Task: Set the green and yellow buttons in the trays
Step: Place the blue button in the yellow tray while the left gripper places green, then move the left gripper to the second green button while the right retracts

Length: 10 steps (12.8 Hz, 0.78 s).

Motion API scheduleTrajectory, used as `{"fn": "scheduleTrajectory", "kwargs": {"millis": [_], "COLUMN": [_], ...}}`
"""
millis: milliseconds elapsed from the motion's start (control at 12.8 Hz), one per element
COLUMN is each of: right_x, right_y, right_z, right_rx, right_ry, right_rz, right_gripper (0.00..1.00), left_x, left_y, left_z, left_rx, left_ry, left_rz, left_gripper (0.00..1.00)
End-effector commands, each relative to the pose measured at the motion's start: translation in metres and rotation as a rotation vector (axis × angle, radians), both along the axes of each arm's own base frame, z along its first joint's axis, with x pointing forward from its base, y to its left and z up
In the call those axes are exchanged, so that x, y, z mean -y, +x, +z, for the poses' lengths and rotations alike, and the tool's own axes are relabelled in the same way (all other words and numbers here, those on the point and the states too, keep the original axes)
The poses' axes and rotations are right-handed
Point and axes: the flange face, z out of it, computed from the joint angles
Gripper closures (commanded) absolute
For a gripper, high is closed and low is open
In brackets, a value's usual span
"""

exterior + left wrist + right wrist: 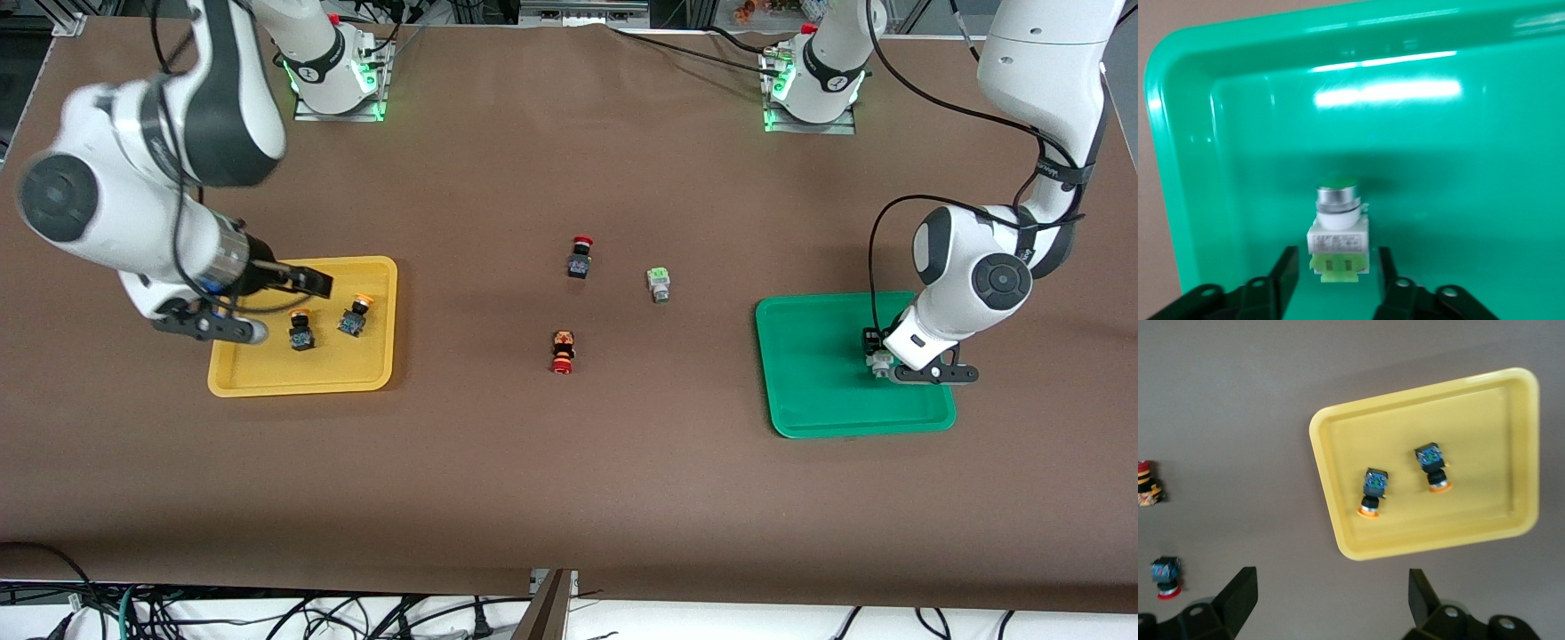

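Green button [1337, 230] — between open left jaws

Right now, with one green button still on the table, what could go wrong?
1. The left gripper is low in the green tray, fingers open on both sides of a green button. Lifting carelessly may drag or tip it.
2. The other green button lies near two red buttons. A wrong pick or a bump is possible.
3. The right gripper, open, hangs over the yellow tray. Its arm could brush the two yellow buttons if it came down low.
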Motion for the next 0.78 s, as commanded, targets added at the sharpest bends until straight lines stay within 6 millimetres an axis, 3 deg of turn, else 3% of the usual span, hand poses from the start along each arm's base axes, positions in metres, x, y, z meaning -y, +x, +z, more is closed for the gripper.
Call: {"fn": "scheduleTrajectory", "kwargs": {"millis": [0, 78, 234, 468, 702], "right_x": [0.036, 0.051, 0.06, 0.068, 0.063], "right_y": [-0.03, -0.036, -0.05, -0.059, -0.053], "right_z": [0.039, 0.055, 0.077, 0.09, 0.104], "right_rx": [0.005, 0.017, 0.019, 0.007, 0.062], "right_ry": [0.015, 0.001, -0.003, 0.001, -0.013], "right_rz": [0.02, 0.025, 0.037, 0.033, 0.057], "right_gripper": [0.0, 0.0, 0.0, 0.0, 0.0], "left_x": [0.068, 0.1, 0.169, 0.264, 0.344], "left_y": [0.022, 0.02, 0.007, -0.017, -0.054], "left_z": [0.044, 0.046, 0.041, 0.026, 0.014], "left_rx": [-0.069, -0.069, -0.081, -0.069, -0.083], "left_ry": [-0.053, -0.066, -0.082, -0.132, -0.13], "left_rz": [0.071, 0.109, 0.192, 0.225, 0.255], "left_gripper": [0.0, 0.0, 0.0, 0.0, 0.0]}}
